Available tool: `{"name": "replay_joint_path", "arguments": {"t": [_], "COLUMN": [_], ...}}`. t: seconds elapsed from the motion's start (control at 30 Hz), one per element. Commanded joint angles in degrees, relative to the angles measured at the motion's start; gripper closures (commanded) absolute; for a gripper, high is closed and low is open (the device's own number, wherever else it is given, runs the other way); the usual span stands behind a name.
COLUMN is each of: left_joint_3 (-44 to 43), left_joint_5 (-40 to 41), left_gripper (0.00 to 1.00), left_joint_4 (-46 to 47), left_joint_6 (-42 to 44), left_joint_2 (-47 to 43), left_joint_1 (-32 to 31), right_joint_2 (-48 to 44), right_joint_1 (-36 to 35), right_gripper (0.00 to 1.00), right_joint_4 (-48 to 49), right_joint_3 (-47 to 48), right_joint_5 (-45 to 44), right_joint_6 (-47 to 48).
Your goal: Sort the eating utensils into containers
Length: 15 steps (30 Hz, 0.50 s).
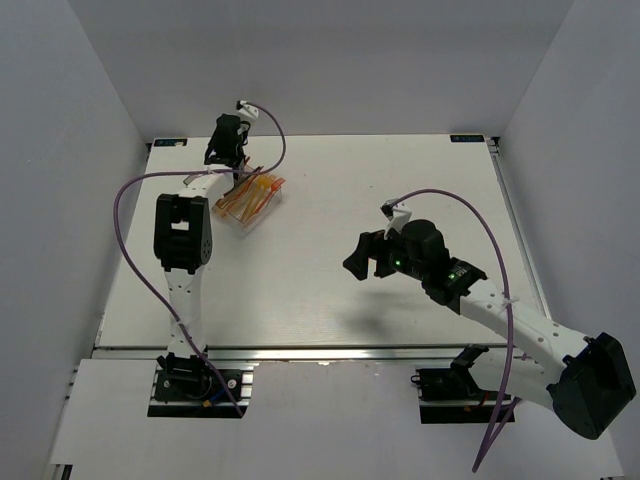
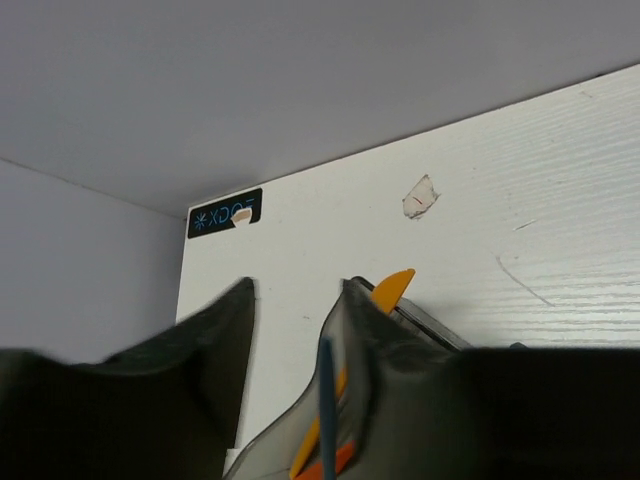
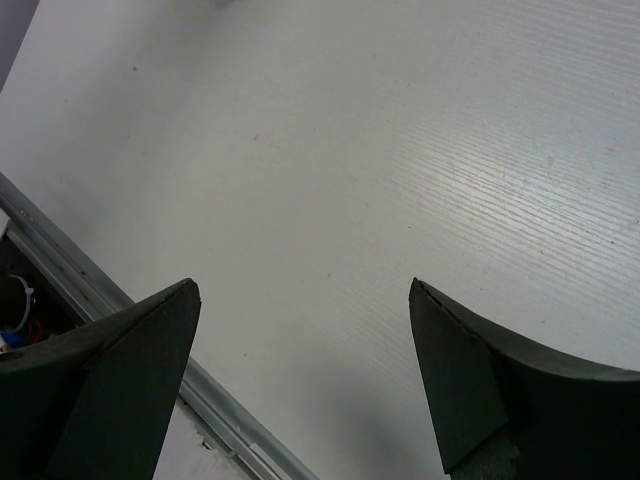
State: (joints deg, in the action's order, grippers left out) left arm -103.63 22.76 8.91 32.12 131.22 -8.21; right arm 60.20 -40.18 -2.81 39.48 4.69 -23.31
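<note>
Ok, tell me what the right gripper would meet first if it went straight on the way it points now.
The right gripper would most likely meet the white table, seen between its open fingers; nothing else shows in that line. How far off is unclear.

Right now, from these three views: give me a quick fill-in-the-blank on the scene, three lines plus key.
1. The right gripper hovers over bare table, jaws ____.
2. The utensils in the containers are mostly ____.
3. The containers sit toward the table's far ____ side.
Missing words: open; orange; left.
</note>
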Motion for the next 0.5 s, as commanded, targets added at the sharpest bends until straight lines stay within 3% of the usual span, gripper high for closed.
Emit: {"name": "replay_joint_path", "arguments": {"t": [0.0, 0.2, 0.47], "left_joint_3": [0.8, 2.0, 0.1], "left_joint_5": [0.4, 0.5, 2.0], "left_gripper": [0.47, 0.39, 0.02], "left_joint_4": [1.1, 0.4, -4.8], "left_joint_6": [-1.2, -4.5, -13.5], "left_joint_2": [-1.5, -5.2, -15.8], "left_joint_1": [0.1, 0.0, 0.0], "right_joint_2": [0.3, 0.2, -0.6], "right_joint_1": [0.2, 0.2, 0.2], "right_gripper": [0.11, 0.11, 0.11], "right_joint_4": [3.7, 3.5, 2.9], "right_joint_3": [0.4, 0.9, 1.3], "right_joint_5": [0.5, 0.9, 0.3], "right_joint_6": [1.2, 1.2, 1.0]}}
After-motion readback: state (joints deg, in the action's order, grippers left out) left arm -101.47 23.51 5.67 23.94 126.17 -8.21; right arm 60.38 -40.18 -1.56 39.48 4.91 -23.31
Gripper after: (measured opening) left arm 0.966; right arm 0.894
